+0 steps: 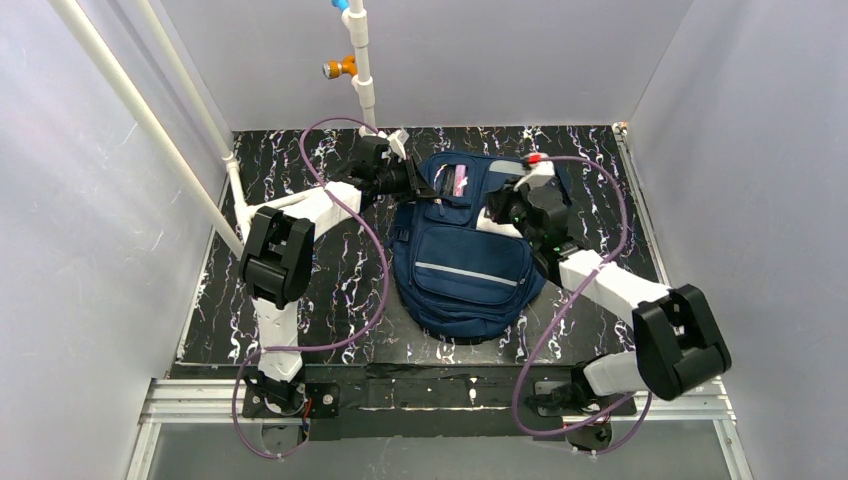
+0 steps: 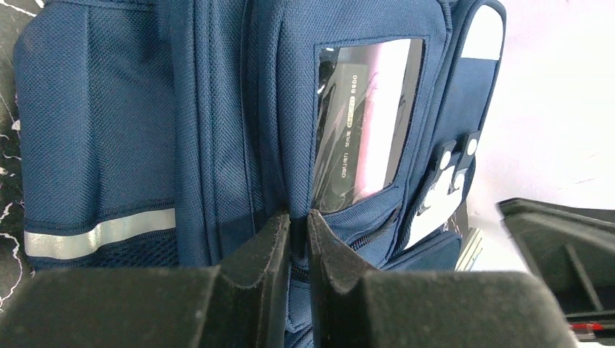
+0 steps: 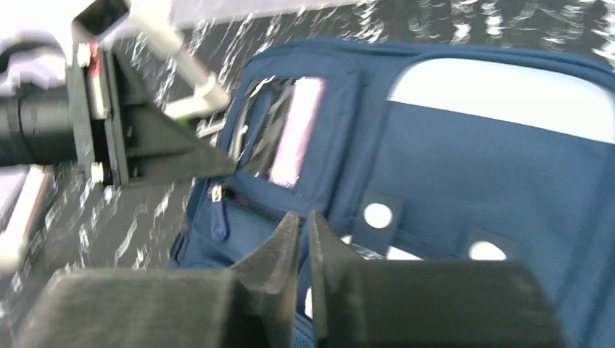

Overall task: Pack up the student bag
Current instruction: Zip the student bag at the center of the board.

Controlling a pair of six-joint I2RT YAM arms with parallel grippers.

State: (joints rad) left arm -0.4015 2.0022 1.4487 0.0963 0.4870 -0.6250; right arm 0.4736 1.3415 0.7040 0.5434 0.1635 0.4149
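lying on marbled table (image 1: 340, 300), student bag (image 1: 465, 265), left gripper (image 2: 299, 217) and right gripper (image 3: 303, 221) both nearly closed at its front

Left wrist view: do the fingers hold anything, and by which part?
The left gripper pinches the backpack at the navy seam just below its clear pocket window; whether a zipper pull is caught cannot be told.

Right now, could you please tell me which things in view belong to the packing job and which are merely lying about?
Job: student bag, pink item and black item in its clear pocket, left gripper, right gripper.
Not the job: white pipe, orange valve, table.
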